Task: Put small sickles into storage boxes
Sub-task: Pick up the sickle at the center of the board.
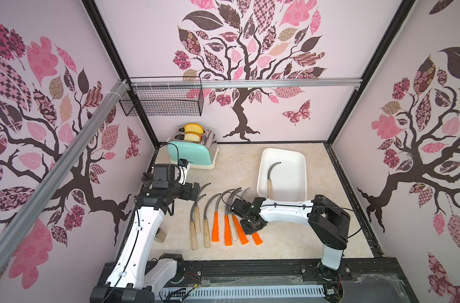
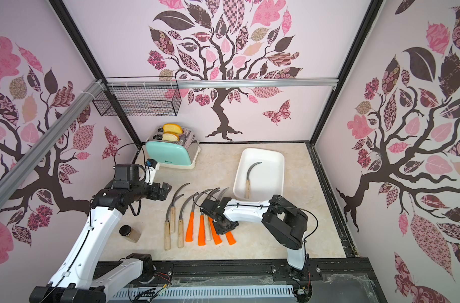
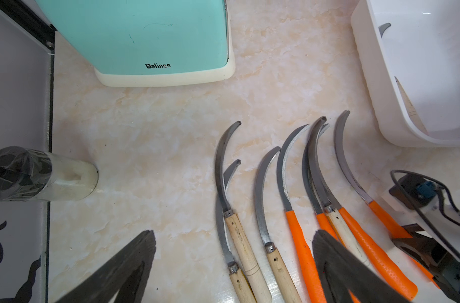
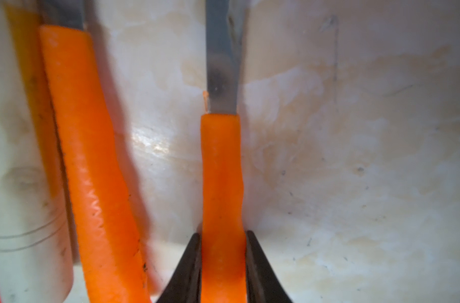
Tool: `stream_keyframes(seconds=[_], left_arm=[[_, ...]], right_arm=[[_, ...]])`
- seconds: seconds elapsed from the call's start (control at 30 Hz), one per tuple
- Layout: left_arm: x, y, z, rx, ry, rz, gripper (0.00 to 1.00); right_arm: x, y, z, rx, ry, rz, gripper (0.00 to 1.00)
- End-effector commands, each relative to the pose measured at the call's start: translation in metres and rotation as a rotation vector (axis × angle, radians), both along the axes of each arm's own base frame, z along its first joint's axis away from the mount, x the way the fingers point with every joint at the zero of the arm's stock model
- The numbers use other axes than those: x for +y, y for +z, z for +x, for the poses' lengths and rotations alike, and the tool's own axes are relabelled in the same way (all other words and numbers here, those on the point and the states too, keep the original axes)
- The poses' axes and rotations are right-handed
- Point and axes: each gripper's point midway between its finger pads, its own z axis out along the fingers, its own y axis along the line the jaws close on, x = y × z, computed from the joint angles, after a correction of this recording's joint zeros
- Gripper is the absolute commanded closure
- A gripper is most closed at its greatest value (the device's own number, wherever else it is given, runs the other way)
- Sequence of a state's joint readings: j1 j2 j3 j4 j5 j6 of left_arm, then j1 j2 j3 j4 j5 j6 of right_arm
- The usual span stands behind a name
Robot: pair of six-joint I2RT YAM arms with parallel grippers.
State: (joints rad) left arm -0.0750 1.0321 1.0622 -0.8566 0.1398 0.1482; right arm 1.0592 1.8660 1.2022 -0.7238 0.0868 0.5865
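Observation:
Several small sickles lie side by side on the marble table, wooden-handled ones (image 1: 197,223) at the left and orange-handled ones (image 1: 215,227) to their right. My right gripper (image 4: 223,236) points down at the right end of the row, shut on the orange handle (image 4: 221,170) of the rightmost sickle (image 1: 257,239). That sickle still rests on the table. The white storage box (image 1: 289,162) stands behind the row, and one wooden-handled sickle (image 1: 271,173) lies in it. My left gripper (image 3: 234,233) hovers open above the left end of the row, holding nothing.
A mint toaster (image 1: 192,152) with bread slices stands at the back left. A black wire basket (image 1: 163,101) hangs on the rail above it. A small jar (image 2: 130,233) sits by the left arm. The right arm (image 1: 289,210) reaches across in front of the box.

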Motion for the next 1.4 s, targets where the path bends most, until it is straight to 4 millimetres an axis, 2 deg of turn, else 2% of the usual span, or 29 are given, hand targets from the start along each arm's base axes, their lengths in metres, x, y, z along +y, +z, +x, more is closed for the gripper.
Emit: stream_keyframes(seconds=[0.0, 0.5, 0.87, 1.13, 1.37], left_arm=[[-0.001, 0.010, 0.002, -0.026, -0.008, 0.003, 0.02], [-0.002, 0.009, 0.008, -0.024, 0.006, -0.015, 0.02], [-0.002, 0.018, 0.010, -0.048, 0.003, -0.014, 0.02], [-0.001, 0.021, 0.010, -0.053, 0.009, -0.011, 0.02], [0.002, 0.024, 0.012, -0.067, 0.037, -0.007, 0.02]], right_arm=[[0.004, 0.025, 0.006, -0.040, 0.020, 0.024, 0.88], [0.005, 0.043, -0.001, -0.027, 0.087, 0.055, 0.88], [0.023, 0.067, -0.002, -0.019, 0.117, 0.151, 0.88], [0.022, 0.078, 0.004, -0.036, 0.118, 0.157, 0.88], [0.019, 0.108, 0.023, -0.072, 0.089, 0.219, 0.88]])
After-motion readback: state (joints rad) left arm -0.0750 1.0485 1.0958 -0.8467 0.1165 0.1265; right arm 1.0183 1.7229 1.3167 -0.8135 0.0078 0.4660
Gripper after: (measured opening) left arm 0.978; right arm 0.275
